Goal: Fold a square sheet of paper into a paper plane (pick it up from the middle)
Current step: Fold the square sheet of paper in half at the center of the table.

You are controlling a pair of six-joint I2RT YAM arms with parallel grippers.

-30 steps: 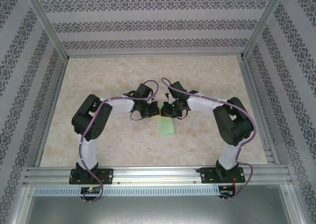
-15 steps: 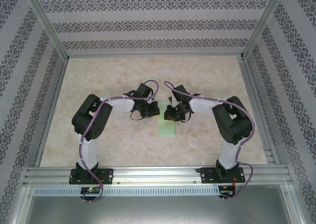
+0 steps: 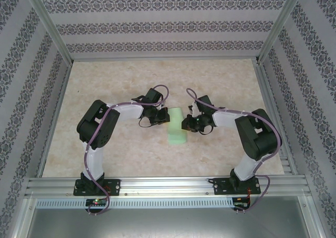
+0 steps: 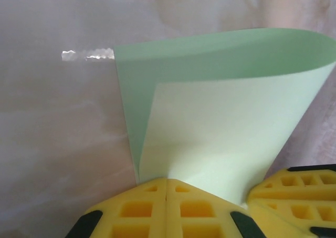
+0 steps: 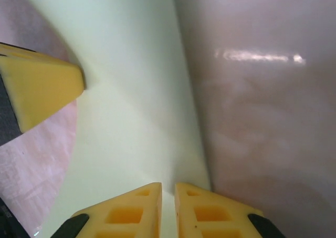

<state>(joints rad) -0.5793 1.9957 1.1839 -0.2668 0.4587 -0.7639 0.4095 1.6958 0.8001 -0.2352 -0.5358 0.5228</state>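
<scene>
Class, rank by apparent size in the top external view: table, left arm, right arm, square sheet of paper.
1. table
2. left arm and right arm: alike, so tied
3. square sheet of paper

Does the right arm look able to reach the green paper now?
Probably yes: the right gripper sits at one edge of the green paper, its fingers part open; the left gripper clamps the opposite side.

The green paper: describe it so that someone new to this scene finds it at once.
On the beige marbled table, look at the middle, where the left hand and the right hand face each other. Between them sits the green paper, pale, plain and curled over in a soft fold. Nothing else on the table is green.
</scene>
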